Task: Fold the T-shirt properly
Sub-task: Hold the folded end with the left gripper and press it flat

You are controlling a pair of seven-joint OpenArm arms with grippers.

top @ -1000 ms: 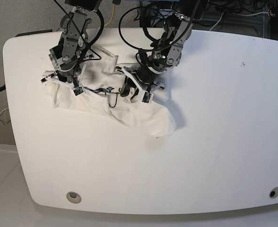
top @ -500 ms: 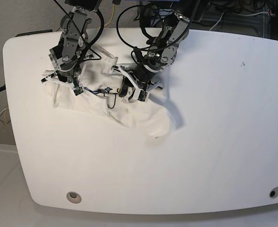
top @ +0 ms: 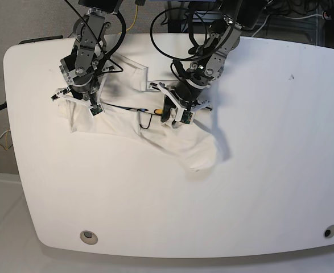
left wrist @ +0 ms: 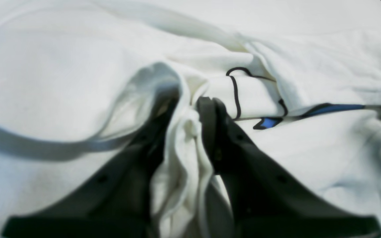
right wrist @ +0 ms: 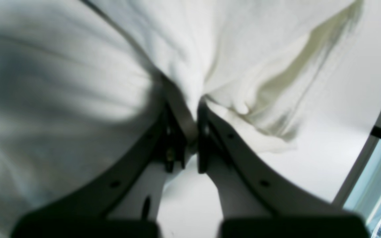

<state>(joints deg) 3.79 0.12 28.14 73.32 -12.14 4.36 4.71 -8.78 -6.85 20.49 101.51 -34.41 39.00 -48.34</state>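
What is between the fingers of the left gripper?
A bunched white fold of the T-shirt sits pinched in the left gripper, with black and blue print just beside it. Whatever lies beneath the cloth there is covered, so it cannot be seen.

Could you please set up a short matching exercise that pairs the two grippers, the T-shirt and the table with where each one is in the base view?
Things:
1. left gripper
2. right gripper
3. T-shirt
4. table

Places or states:
A. white surface, bare on the view's right half
B. crumpled and stretched between both arms
C. at the view's left, jaws shut on cloth
D. near the view's middle, jaws shut on cloth

Pairs: 1-D, 2-C, 3-B, 4-A
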